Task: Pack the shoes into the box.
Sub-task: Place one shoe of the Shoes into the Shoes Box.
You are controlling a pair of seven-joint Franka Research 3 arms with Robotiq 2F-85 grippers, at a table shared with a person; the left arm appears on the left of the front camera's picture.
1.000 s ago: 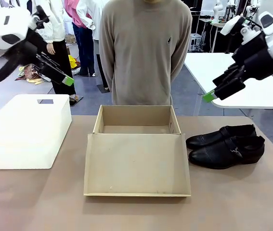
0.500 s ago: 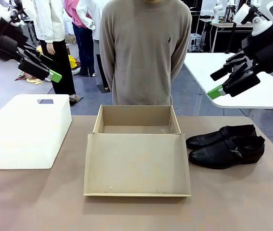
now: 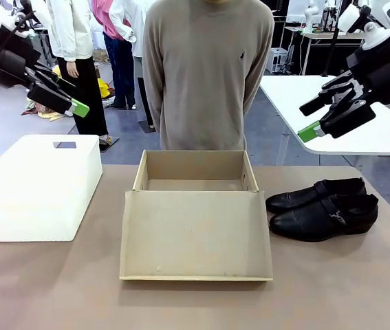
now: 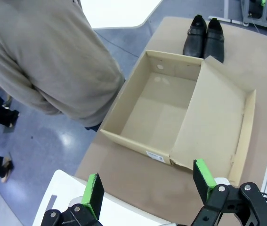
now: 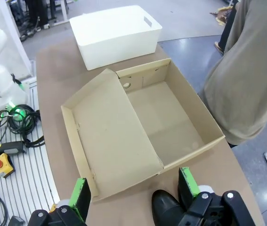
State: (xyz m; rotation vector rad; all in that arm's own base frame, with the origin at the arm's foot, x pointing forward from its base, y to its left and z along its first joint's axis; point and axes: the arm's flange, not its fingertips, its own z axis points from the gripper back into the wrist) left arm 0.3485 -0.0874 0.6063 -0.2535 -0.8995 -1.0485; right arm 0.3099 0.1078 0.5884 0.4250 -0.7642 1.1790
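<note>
Shoes (image 3: 322, 208) apparently below right gripper (image 3: 307, 119).

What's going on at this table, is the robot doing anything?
Nothing is being handled yet. The shoes lie side by side on the table, just right of the box, which stands open and empty with its lid flap lying flat toward the robot. The left gripper and right gripper hover open, high over either side, holding nothing. A person stands at the far edge behind the box, and a white bin sits on the left.
</note>
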